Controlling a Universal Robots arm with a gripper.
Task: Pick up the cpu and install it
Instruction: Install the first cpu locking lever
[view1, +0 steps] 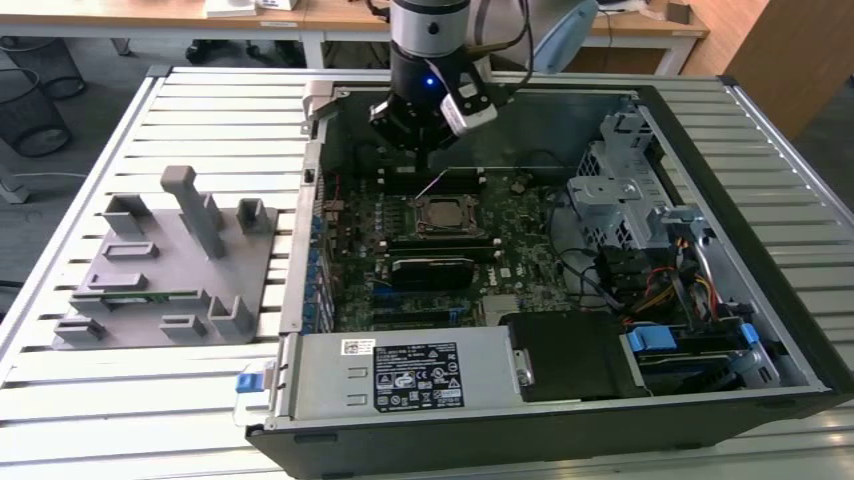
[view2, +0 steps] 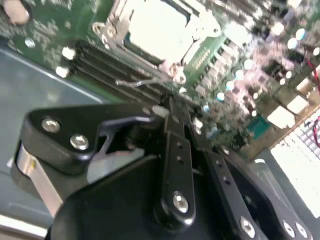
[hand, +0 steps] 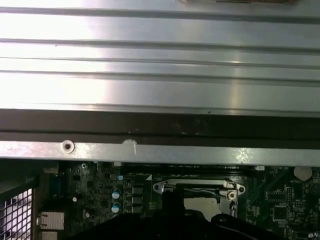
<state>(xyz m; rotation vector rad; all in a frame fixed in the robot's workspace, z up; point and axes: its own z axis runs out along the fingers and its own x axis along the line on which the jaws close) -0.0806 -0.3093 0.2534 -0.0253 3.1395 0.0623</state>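
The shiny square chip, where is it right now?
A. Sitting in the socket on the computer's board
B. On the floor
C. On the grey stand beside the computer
A: the chip lies in the socket's metal frame on the board, just below the gripper.

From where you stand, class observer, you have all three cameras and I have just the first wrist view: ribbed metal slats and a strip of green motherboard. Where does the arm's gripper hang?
Observer: In the exterior view, the black gripper hangs inside the open black computer case, over the green motherboard.
Operator: What is nearest to it?
Observer: A thin wire lever slants up towards it from the metal-framed socket, where the silver-topped square cpu lies.
Operator: Anything outside the case?
Observer: A grey plastic fixture stands on the slatted table, at the exterior view's left.
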